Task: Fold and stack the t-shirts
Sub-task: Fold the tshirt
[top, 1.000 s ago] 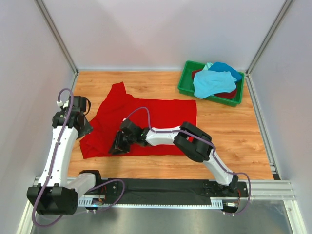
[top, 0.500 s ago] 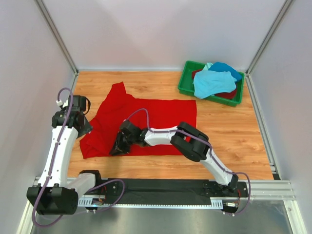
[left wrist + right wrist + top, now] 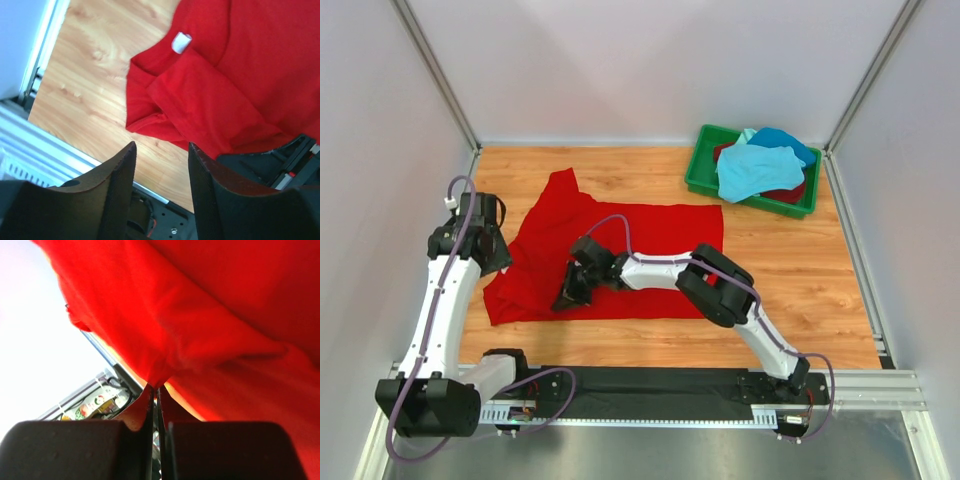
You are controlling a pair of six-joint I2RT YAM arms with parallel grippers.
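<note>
A bright red t-shirt (image 3: 640, 240) lies spread on the wooden table, its left part bunched. My right gripper (image 3: 567, 298) is at the shirt's near left edge, shut on a pinch of the red cloth (image 3: 200, 340), which still lies on the table at the fingertips (image 3: 148, 399). My left gripper (image 3: 488, 255) is open and empty above the shirt's left edge; in the left wrist view the folded sleeve and white neck label (image 3: 180, 42) lie beyond its fingers (image 3: 120, 170). More t-shirts, light turquoise (image 3: 757, 170), blue (image 3: 786, 141) and dark red (image 3: 786, 195), are piled in the bin.
A green plastic bin (image 3: 705, 172) stands at the table's back right corner. Grey walls close the sides and back. A black rail with the arm bases (image 3: 650, 385) runs along the near edge.
My right gripper has shifted slightly right and away with the pinched cloth. My left gripper has barely moved.
</note>
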